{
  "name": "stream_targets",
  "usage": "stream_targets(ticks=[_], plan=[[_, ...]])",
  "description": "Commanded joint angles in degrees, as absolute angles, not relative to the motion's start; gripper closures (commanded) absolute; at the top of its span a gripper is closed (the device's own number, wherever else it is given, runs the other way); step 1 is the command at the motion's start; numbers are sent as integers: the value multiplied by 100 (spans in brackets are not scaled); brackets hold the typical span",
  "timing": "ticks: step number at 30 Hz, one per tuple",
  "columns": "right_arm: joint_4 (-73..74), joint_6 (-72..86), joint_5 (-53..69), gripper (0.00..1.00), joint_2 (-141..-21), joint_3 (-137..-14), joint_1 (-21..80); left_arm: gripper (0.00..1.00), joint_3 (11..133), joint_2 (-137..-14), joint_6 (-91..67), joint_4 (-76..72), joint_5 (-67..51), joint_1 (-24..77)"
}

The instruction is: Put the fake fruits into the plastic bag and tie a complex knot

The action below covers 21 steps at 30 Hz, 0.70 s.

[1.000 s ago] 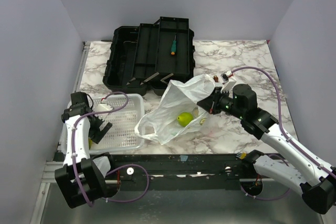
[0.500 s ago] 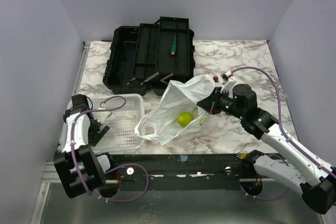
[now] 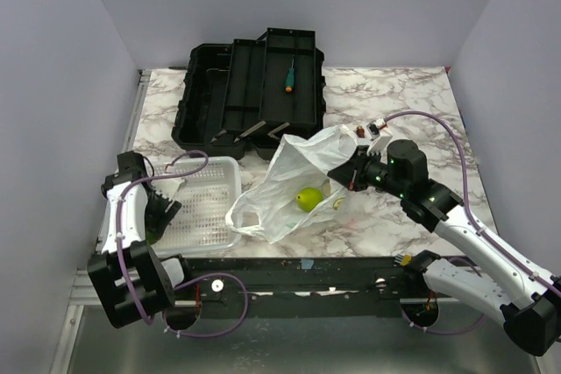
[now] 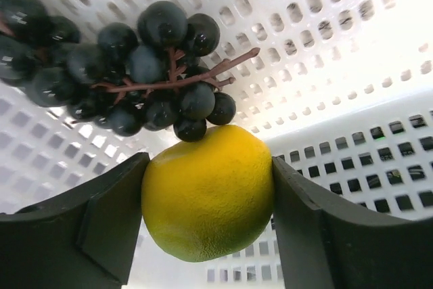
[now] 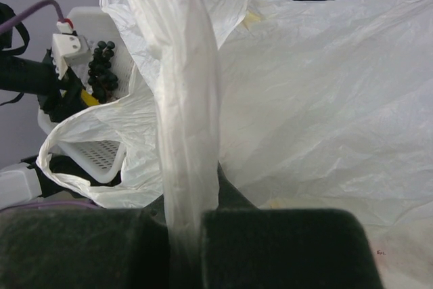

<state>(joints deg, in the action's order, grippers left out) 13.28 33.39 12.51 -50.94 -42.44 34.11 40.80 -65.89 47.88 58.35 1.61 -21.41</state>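
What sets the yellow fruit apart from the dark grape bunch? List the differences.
The round yellow plastic fruit is one smooth body; the dark grape bunch is many small balls on a brown stem. The fruit sits between the fingers of the left gripper; the bunch lies free. Both are glossy, in the white perforated basket.

My top camera hangs above and behind my arm bases, facing the far wall and taking in the whole table (image 3: 394, 94) from well back. The camera on my left gripper (image 4: 206, 201) looks out between the jaws, pressed very near the wall of the white basket (image 4: 338, 32). The one on my right gripper (image 5: 186, 235) looks leftward across the plastic bag (image 5: 325, 99), close up. All three share the white basket; top and right also share the plastic bag.
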Motion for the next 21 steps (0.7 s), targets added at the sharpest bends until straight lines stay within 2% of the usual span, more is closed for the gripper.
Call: stream_targets(ticks=[1,5,11,17,21], plan=[[1215,3291,1309,99,-5131,-4227,3384,42,4834,-6285,4477,6350,-641,-1916],[1196,3288,1315,99,-5165,-4276,3384,46,5721,-6042,4200,6785,-1383,-1549],[1222,3335,1193,99,-5216,-4409,3384,47,7051,-5598,3840,7003,-3531,-763],[1128,3579,940,99,-5210,-4503,3380,47,7083,-5173,2815,4980,-5088,549],[1066,3706,999,99,-5202,-4505,3384,47,6377,-5064,2625,3014,-4819,2046]])
